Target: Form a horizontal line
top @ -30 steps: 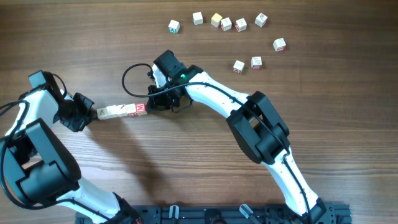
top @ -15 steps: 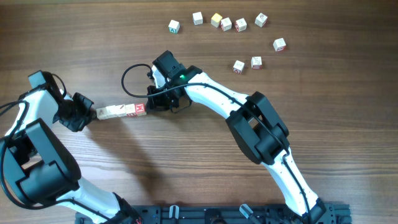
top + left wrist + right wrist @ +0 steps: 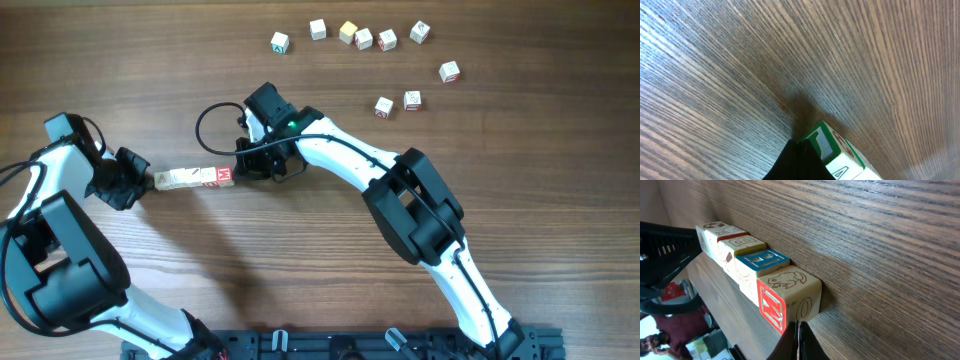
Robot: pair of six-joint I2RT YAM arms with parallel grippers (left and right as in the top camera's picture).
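The horizontal line (image 3: 193, 178) of 4 touching cubes lies on the table (image 3: 280, 262) between both grippers. The right gripper (image 3: 798, 339), fingers pressed together, touches its red M end. The left gripper (image 3: 143, 183) meets the opposite end, its spread indeterminable.

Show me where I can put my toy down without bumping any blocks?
Bare brown wooden table lies top left, above the left arm and beside the loose white cube. More lies bottom middle, below the short row of pale letter cubes, and at lower right. Crowded: the scattered cubes along the top right.

4-cube row (image 3: 195, 178), pale wood, touching, red M cube (image 3: 226, 176) at rt end
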